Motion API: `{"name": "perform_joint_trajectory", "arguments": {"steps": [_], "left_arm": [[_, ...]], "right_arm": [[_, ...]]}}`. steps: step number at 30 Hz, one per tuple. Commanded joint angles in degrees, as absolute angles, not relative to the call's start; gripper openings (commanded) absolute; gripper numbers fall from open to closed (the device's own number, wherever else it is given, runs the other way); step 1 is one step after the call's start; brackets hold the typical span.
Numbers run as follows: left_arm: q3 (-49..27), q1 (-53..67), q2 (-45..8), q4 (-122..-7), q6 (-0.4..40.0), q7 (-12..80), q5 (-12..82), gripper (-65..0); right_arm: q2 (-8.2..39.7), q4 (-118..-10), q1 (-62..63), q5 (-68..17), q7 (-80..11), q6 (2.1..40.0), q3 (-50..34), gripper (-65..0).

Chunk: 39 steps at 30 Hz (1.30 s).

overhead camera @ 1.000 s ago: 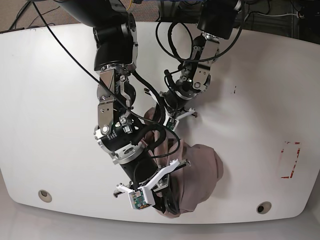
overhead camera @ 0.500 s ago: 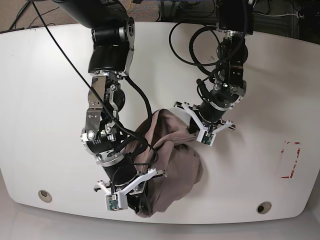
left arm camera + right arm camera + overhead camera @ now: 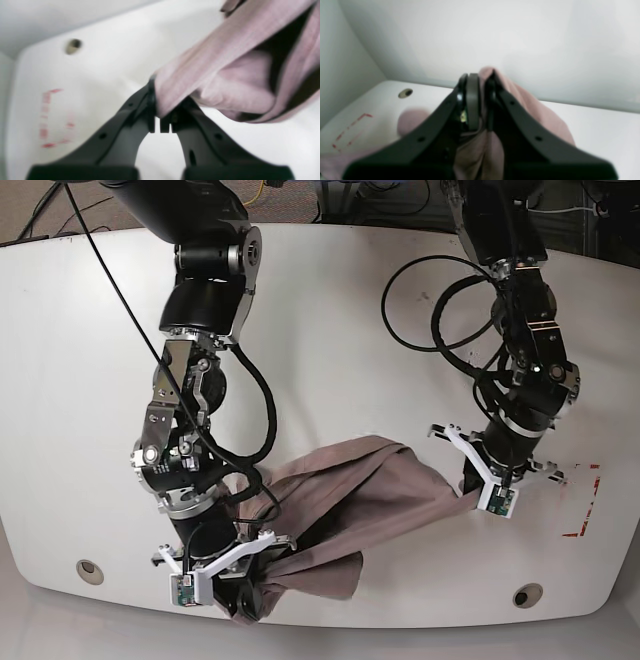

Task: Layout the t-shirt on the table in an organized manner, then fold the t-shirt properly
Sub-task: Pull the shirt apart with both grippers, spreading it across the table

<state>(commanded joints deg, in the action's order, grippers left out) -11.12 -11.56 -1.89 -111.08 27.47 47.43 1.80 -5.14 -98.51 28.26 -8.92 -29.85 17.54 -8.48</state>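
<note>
The mauve-brown t-shirt (image 3: 360,500) hangs stretched in a wrinkled band between my two grippers, low over the white table (image 3: 80,380). In the base view my left gripper (image 3: 466,480) is on the right, shut on one edge of the cloth. The left wrist view shows that left gripper (image 3: 160,117) pinching a folded hem of the t-shirt (image 3: 225,75). My right gripper (image 3: 245,600) is near the table's front edge, shut on the other end. In the right wrist view the right gripper (image 3: 482,100) has the t-shirt (image 3: 532,107) bunched between its fingers.
Two round grey grommets (image 3: 88,570) (image 3: 527,595) sit near the front edge. A red tape outline (image 3: 585,500) marks the right side, just beyond my left gripper. Black cables loop over the table's back. The table's front edge lies right beside my right gripper.
My grippers have drawn apart: the left one swung right towards the red tape, the right one moved left and towards the front edge. The bunched t-shirt has been pulled out into a long band.
</note>
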Motion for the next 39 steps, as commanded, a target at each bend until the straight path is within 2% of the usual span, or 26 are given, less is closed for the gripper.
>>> {"name": "perform_joint_trajectory", "arguments": {"steps": [7, 14, 16, 18, 22, 24, 27, 39], "left_arm": [[-14.20, -16.66, -3.91, -111.87, 30.90, 51.30, 1.80, -65.0], [-14.81, -25.80, -5.32, -112.84, 31.34, 57.27, 1.80, -65.0], [-14.81, -29.05, -5.32, -112.84, 31.34, 59.12, 1.80, -65.0], [-14.64, -31.43, -5.32, -112.84, 31.34, 59.91, 1.80, -65.0], [-14.64, -34.59, -5.23, -112.66, 31.34, 60.53, 1.71, -65.0], [-14.64, -35.03, -5.14, -112.66, 31.34, 60.88, 1.71, -65.0], [-14.64, -34.86, -5.14, -112.66, 31.34, 61.32, 1.71, -65.0], [-15.43, -24.75, -5.32, -112.92, 31.43, 61.05, 1.80, -65.0]], "right_arm": [[-3.65, -98.59, 28.09, -8.92, -29.85, 17.54, -8.57, -65.0], [-2.33, -98.68, 29.49, -8.84, -29.85, 17.54, -8.57, -64.7], [-2.24, -98.59, 30.29, -8.84, -29.85, 17.54, -8.57, -61.2], [-2.24, -98.68, 30.81, -8.84, -29.85, 17.54, -8.57, -53.7], [-2.24, -98.95, 31.08, -8.84, -29.85, 17.54, -8.48, -32.0], [-2.24, -98.95, 30.81, -8.84, -29.85, 17.54, -8.48, -23.8], [-2.15, -99.91, 29.93, -8.92, -29.93, 17.54, -8.48, -16.6], [-2.33, -105.80, 14.81, -9.36, -29.93, 17.54, -8.31, -16.2]]}}
